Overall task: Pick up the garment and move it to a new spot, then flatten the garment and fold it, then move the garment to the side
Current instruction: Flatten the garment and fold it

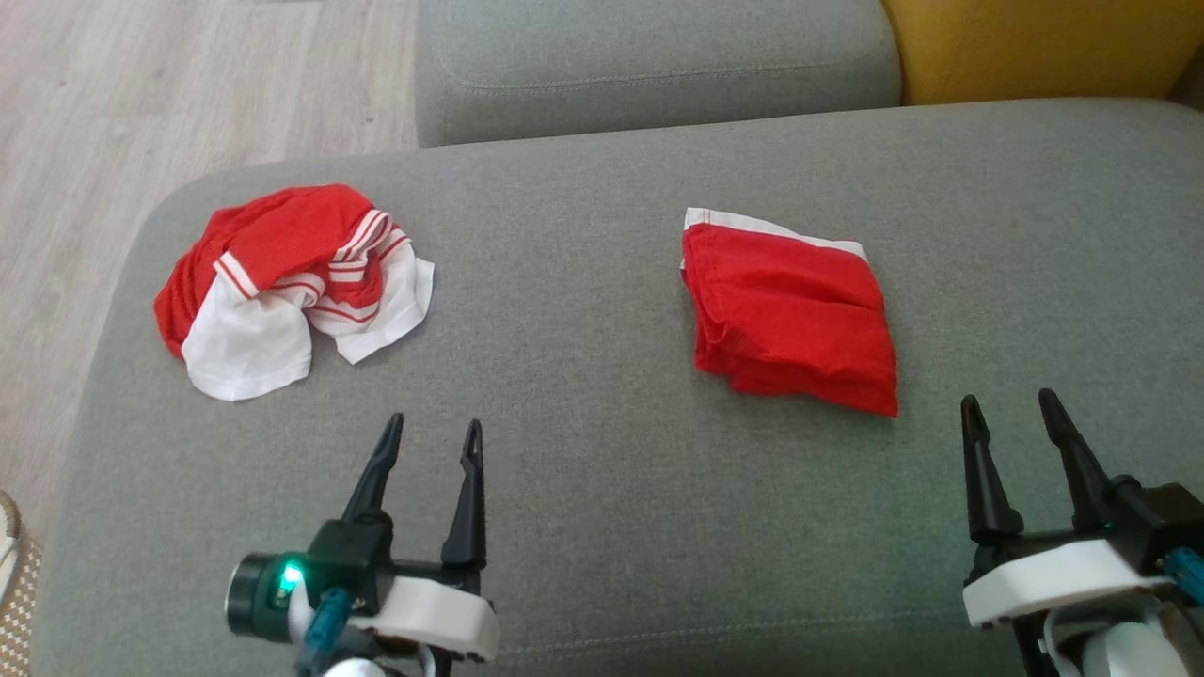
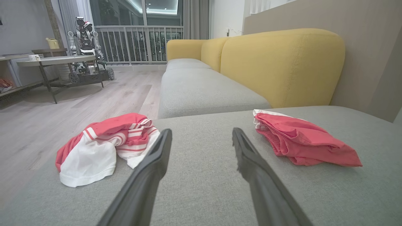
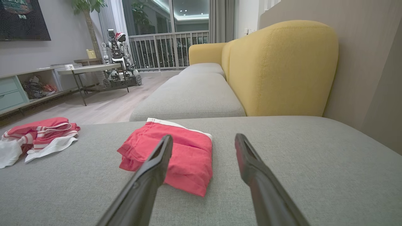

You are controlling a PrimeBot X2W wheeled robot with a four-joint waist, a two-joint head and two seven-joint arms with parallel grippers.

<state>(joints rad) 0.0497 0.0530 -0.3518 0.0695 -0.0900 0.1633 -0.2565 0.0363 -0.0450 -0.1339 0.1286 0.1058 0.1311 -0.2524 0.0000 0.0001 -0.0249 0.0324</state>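
Sofa [image 1: 602, 470], red-and-white garment [image 1: 282, 282] crumpled, red garment [image 1: 790, 315] folded, left gripper [image 1: 435, 423] and right gripper [image 1: 1007, 400] spread

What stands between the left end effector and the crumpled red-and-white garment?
Nothing visible does: bare grey sofa cushion separates the left end effector from the red-and-white garment; the folded red garment lies off to the right.

In the head view a woven patch [image 1: 21, 611] at eight o'clock is cut by the left edge, with too little of it showing to identify. In the right wrist view the crumpled red-and-white garment [image 3: 34, 138] runs off the frame at nine o'clock, and one finger [image 3: 150, 175] of the right gripper [image 3: 203, 138] covers part of the folded red garment [image 3: 188, 153]. The far robot [image 3: 117, 59] at eleven o'clock is too small to make out in detail.
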